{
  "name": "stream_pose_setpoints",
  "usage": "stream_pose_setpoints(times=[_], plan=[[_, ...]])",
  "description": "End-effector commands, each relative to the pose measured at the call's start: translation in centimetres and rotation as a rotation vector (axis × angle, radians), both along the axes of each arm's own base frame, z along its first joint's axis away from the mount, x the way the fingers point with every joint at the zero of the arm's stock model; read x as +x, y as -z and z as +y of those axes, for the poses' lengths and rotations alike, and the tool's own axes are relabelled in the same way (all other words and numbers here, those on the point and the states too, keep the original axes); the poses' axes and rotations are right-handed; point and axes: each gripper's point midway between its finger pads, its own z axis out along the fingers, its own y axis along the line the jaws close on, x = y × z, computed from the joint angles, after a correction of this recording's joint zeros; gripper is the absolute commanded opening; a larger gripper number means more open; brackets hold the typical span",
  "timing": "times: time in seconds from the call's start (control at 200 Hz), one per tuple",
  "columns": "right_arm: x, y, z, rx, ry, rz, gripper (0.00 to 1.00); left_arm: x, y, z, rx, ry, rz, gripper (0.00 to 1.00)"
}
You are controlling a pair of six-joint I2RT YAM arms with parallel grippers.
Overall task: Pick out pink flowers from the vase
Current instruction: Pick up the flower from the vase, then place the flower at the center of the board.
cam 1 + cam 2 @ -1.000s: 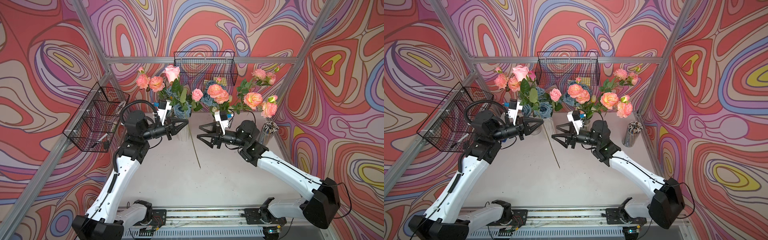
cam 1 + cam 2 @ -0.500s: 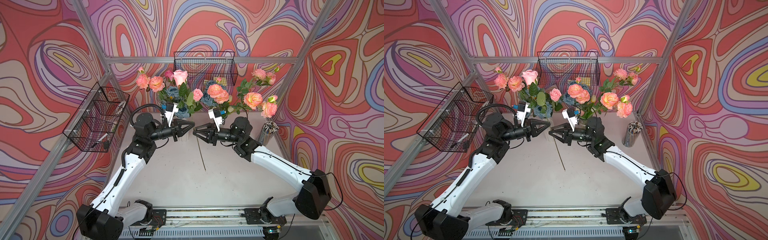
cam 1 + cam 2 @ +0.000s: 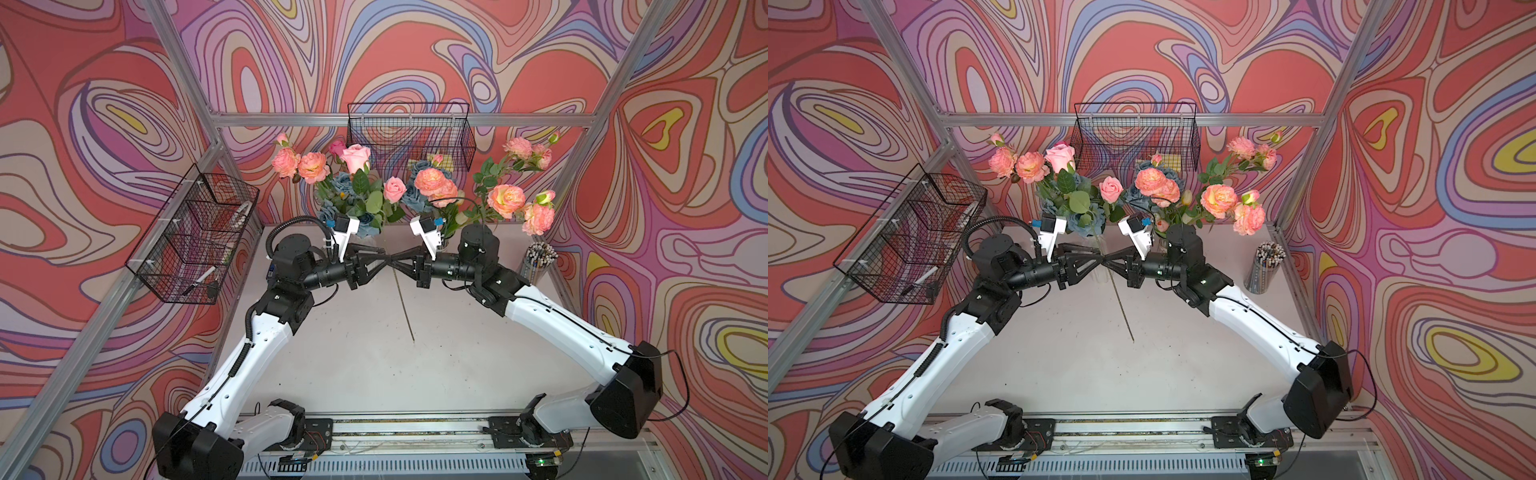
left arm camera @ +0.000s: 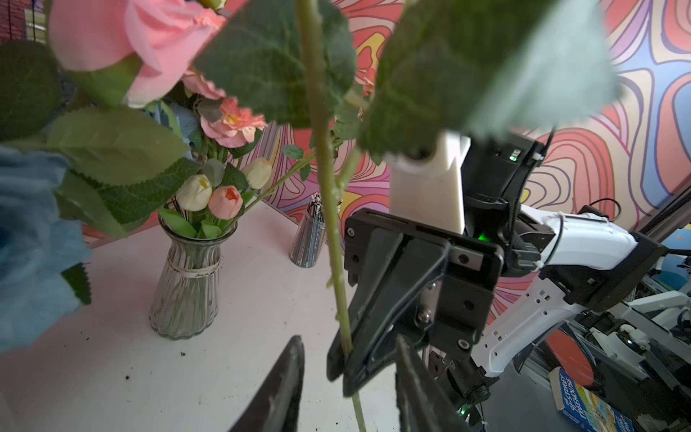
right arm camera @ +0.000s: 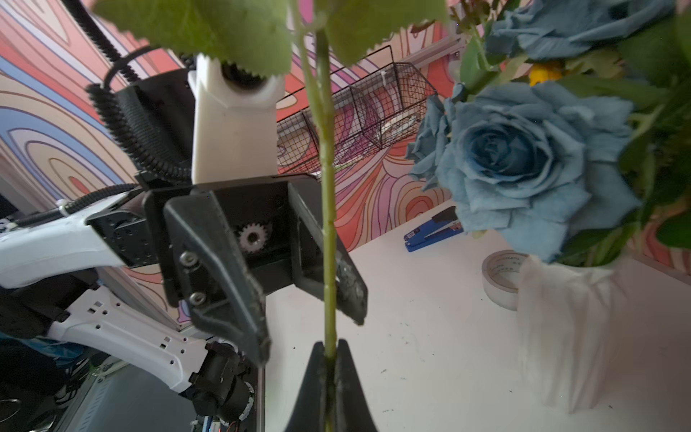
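Pink flowers [image 3: 430, 183] in glass vase [image 4: 187, 284], right gripper [image 5: 329, 355] clamped on stem [image 5: 328, 224], left gripper [image 5: 310, 333] apart

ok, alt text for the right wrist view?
The black right pincer is shut on a thin green flower stem. Facing it, the black left pincer stands open around the same stem, with a dusty-blue fabric rose close by above the white tabletop.

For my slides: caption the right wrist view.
Right gripper shut on a flower stem, left gripper open beside it.
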Motion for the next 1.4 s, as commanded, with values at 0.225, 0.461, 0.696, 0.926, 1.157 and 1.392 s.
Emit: stream_pose_setpoints(times=[0.225, 0.461, 0.696, 0.926, 1.157, 1.392], plan=[[0.8, -1.8, -7.3, -0.177, 0.395, -0.187, 0.00, -0.6, 2.7, 1.0, 0.046, -0.153, -0.005, 0.99], [-1.1, -6.2, -15.6, -0.080, 0.735, -0.309, 0.00, 0.6, 3.8, 0.6, -0.009, -0.205, 0.094, 1.00], [-2.9, -6.8, -23.1, -0.073, 1.033, -0.303, 0.00, 0.0, 3.6, -0.6, -0.050, -0.242, 0.066, 1.00], [-6.8, -7.7, -31.1, 0.053, 1.317, -0.290, 0.00, -0.9, 4.4, -2.5, -0.031, -0.202, 0.054, 1.00], [-9.6, -7.0, -37.6, -0.035, 1.606, -0.217, 0.00, 0.2, 6.4, -2.3, 0.004, -0.329, 0.031, 1.00], [-8.2, -1.5, -36.9, -0.295, 1.632, -0.041, 0.00, 2.4, 10.1, -1.3, 0.112, -0.456, 0.075, 1.00]])
